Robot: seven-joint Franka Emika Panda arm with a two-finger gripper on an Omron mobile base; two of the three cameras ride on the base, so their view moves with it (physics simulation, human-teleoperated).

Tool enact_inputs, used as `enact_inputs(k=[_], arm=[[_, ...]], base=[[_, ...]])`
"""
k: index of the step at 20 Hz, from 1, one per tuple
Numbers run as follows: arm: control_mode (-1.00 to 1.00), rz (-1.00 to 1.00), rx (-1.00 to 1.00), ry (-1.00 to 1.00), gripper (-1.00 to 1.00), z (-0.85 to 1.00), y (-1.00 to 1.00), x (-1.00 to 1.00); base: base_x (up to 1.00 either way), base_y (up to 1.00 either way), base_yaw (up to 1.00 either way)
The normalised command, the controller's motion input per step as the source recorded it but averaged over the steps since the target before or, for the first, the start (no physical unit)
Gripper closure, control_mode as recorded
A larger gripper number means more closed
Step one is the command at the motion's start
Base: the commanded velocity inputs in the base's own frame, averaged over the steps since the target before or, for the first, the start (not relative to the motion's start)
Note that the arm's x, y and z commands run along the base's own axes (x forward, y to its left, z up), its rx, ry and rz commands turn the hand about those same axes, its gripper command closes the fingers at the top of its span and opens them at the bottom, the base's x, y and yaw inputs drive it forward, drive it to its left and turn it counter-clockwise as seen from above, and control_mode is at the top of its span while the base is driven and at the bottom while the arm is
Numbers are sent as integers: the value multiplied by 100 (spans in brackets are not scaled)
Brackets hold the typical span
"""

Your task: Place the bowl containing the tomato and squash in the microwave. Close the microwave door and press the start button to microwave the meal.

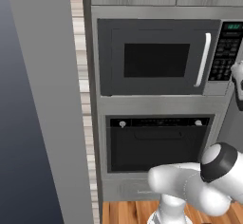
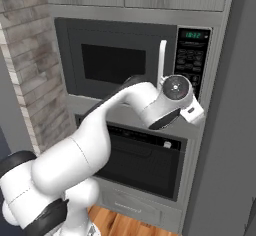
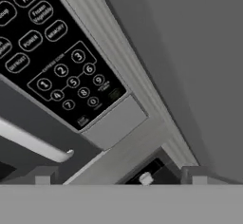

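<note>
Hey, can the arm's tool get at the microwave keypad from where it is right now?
Probably yes. The microwave door is shut, the keypad sits close ahead in the hand view, and nothing lies between it and the tool.

Microwave (image 1: 156,57) built into the cabinet column, stainless frame, black keypad panel (image 3: 52,52) on its right side. Microwave door (image 2: 117,62) shut flush: dark grey, black window, white vertical bar handle (image 1: 204,59) at its right edge

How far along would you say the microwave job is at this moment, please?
The microwave door looks shut, so loading and closing appear done, though the bowl cannot be seen through the dark window. In hand: the gripper faces the keypad panel, close up. Left: pressing start.
</note>
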Motion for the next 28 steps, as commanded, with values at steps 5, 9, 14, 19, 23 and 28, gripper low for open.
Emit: enact_inputs(k=[5,9,14,19,23,28], arm=[[-100,0,12,-12,100,0,0,0],[-100,-1,7,-10,100,0,0,0],[-100,0,3,-2,100,-8,0,0],[-100,0,2,-1,100,-23,0,0],[-100,0,5,0,100,-12,0,8],[-100,0,11,0,100,-2,0,21]], base=[[0,0,0],[0,0,0],[0,0,0],[0,0,0],[0,0,0],[0,0,0]])
